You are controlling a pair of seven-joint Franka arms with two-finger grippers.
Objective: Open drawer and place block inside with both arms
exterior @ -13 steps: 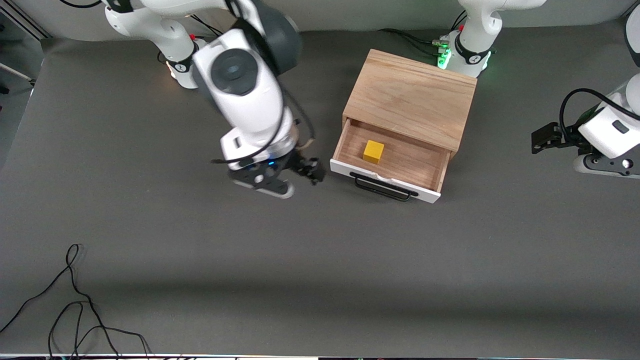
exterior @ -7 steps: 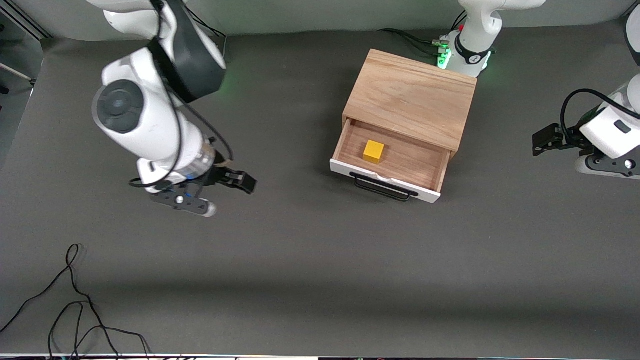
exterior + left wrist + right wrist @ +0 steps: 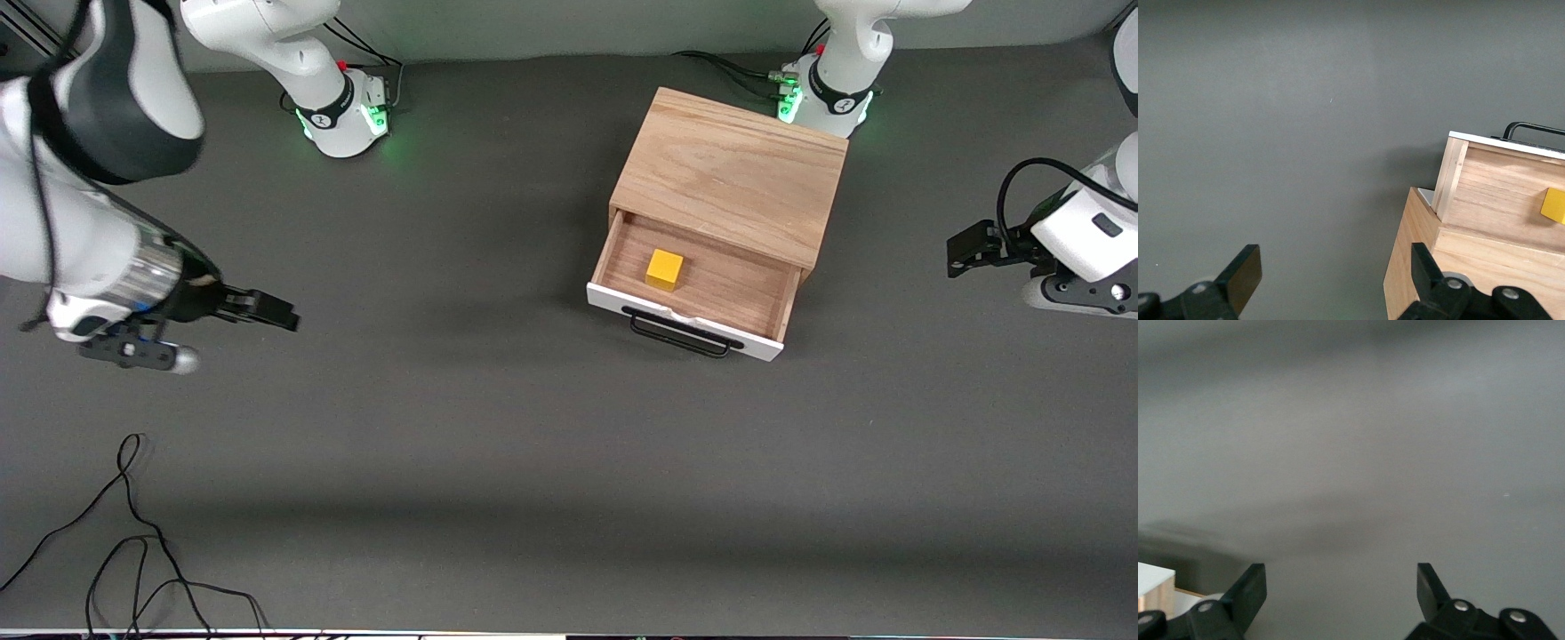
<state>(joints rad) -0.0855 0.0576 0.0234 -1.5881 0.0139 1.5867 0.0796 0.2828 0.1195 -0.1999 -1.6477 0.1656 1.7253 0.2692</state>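
Note:
The drawer (image 3: 702,293) stands pulled out of the light oak cabinet (image 3: 729,169), white front and black handle (image 3: 680,333) toward the front camera. The yellow block (image 3: 664,268) rests on the drawer's wooden floor, toward the right arm's end. My right gripper (image 3: 267,313) hangs open and empty over bare table well away from the drawer, toward the right arm's end; the right wrist view shows its fingers (image 3: 1251,590) wide apart. My left gripper (image 3: 971,244) waits open beside the cabinet at the left arm's end. The left wrist view shows the drawer (image 3: 1498,193) and block (image 3: 1553,205).
Black cables (image 3: 133,533) lie looped on the table near the front camera at the right arm's end. The two green-lit arm bases (image 3: 342,120) (image 3: 827,93) stand along the back edge. Grey table (image 3: 498,462) spreads in front of the drawer.
The right arm has swung from just beside the drawer out toward its own end of the table, gripper still open. The left arm, drawer and block have stayed put.

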